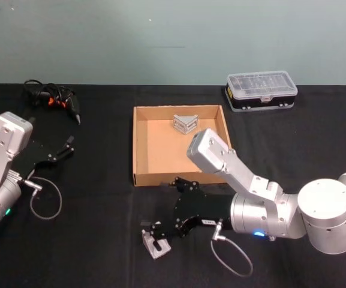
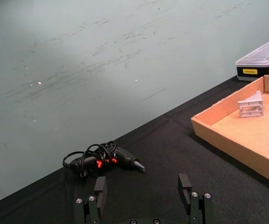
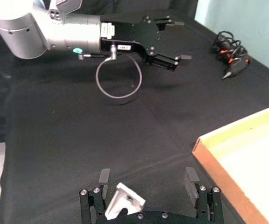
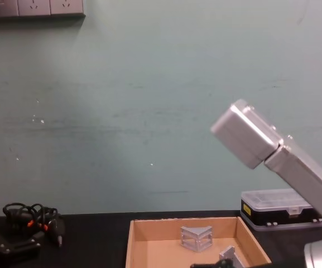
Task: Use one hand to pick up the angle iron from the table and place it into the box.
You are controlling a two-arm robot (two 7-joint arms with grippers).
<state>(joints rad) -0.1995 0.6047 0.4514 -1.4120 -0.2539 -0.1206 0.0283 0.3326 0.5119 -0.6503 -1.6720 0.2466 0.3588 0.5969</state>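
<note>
Three brackets on show. Closest to the robot, the near angle iron (image 1: 155,246) lies flat on the black tabletop (image 1: 89,252), with the right claw (image 1: 153,233) spread wide either side of it, not gripping. Off to the left, the left claw (image 1: 65,147) sits wide open too, empty. Further back, the other two angle irons rest in the box (image 1: 135,144), one by its far wall, and a clear-lidded case (image 1: 261,90) stands behind on the right.

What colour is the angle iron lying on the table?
Pale silver-grey angle iron, clearest in the right wrist view.
</note>
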